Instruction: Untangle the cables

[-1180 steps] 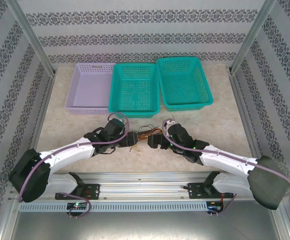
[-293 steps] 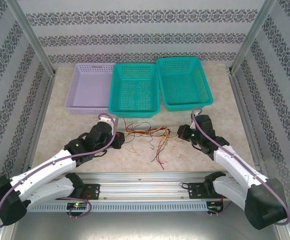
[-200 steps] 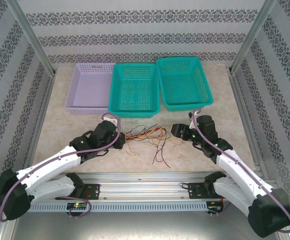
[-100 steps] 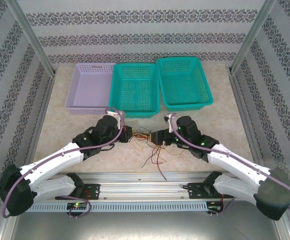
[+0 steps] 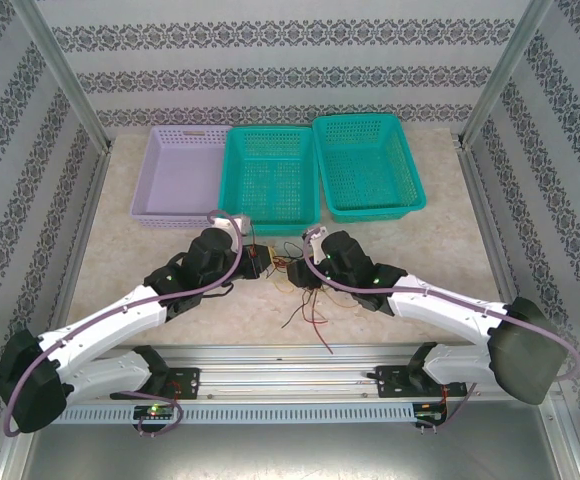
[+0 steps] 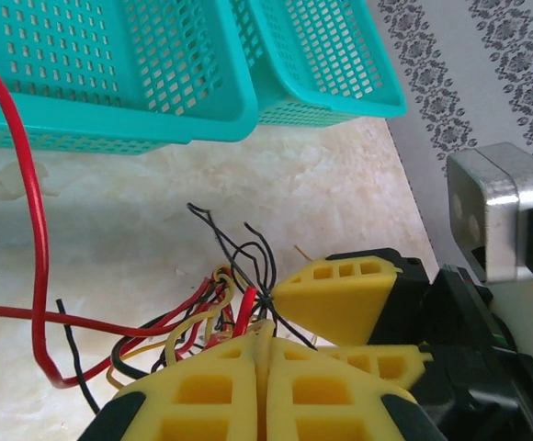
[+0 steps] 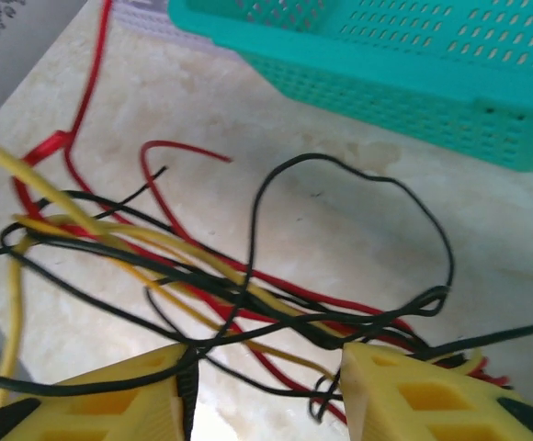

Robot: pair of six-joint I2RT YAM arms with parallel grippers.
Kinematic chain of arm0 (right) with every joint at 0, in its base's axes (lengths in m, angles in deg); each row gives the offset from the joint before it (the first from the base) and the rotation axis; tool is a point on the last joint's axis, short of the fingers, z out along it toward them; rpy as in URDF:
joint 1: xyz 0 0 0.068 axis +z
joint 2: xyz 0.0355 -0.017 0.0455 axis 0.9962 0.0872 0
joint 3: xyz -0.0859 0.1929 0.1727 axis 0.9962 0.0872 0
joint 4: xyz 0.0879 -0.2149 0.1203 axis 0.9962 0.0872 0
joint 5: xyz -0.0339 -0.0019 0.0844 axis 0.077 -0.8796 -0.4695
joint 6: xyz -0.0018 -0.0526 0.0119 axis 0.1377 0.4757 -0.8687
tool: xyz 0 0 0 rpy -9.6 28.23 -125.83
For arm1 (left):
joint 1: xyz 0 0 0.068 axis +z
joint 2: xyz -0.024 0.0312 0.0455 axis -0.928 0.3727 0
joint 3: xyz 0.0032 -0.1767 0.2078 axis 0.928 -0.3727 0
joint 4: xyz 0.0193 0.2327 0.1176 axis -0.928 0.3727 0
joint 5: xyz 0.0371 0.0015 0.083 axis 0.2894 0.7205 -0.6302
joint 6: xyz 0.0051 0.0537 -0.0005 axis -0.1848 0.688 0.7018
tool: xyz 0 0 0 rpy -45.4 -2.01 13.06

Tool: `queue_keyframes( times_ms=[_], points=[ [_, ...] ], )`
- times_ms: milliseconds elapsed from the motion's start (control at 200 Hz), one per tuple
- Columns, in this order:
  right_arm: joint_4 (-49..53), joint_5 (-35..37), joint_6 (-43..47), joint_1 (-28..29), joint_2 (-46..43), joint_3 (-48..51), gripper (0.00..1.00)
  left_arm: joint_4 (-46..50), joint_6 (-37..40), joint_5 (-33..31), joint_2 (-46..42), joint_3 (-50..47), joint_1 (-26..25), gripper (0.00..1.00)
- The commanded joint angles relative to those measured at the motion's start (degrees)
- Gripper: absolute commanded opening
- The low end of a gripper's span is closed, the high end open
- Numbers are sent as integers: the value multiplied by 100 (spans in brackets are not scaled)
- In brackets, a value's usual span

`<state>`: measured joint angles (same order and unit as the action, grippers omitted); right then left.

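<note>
The cables are a bunch of thin red, yellow and black wires held up off the table between my two grippers, with loose ends trailing toward the near edge. My left gripper is shut on the cables; its yellow fingertips meet with wires coming out at the tip. My right gripper is close against it from the right, and one of its yellow fingers shows in the left wrist view. The right gripper stands open with several cables crossing the gap between its fingers.
A lilac basket and two teal baskets stand in a row just behind the cables. A teal basket wall is close ahead of the right gripper. A metal rail runs along the near edge.
My right gripper has swung left across the table until it is next to the left gripper, and its jaws have narrowed. The cables, spread out before, are now bunched between the grippers.
</note>
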<state>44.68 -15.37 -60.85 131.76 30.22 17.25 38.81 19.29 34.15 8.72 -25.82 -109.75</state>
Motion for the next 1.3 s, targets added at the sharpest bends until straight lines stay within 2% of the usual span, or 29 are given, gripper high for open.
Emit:
queue_keyframes(
  times_ms=[0, 205, 365, 445, 650, 709, 914, 1119, 1299],
  points=[
    [-224, 273, 146, 70, 97, -97, 43, -325, -143, -14, -253, 42, -47, 0],
    [-614, -82, 192, 246, 196, -3, 45, -477, -277, -21, -342, 13, -47, 0],
    [-915, -100, 229, 405, 166, 112, 45, -557, -339, -7, -340, -17, -50, 0],
    [-990, 143, 191, 418, 131, 150, 31, -653, -400, 14, -342, -84, -47, 0],
    [-753, 495, 311, 415, 136, 93, 5, -531, -396, -47, -512, -115, -47, 0],
    [-628, 605, 319, 422, 30, 127, 0, -313, -313, -131, -655, -76, -47, 0],
    [-209, 1133, 397, 307, -595, 470, 0, 617, 67, -617, -1247, 150, -47, 0],
    [-22, 1286, 183, -148, -1356, 898, 0, 1099, 284, -801, -1395, 342, -47, 0],
    [605, 1570, 133, -663, -2127, 976, 0, 1652, 635, -1097, -1492, 577, -39, 0]
  ],
)
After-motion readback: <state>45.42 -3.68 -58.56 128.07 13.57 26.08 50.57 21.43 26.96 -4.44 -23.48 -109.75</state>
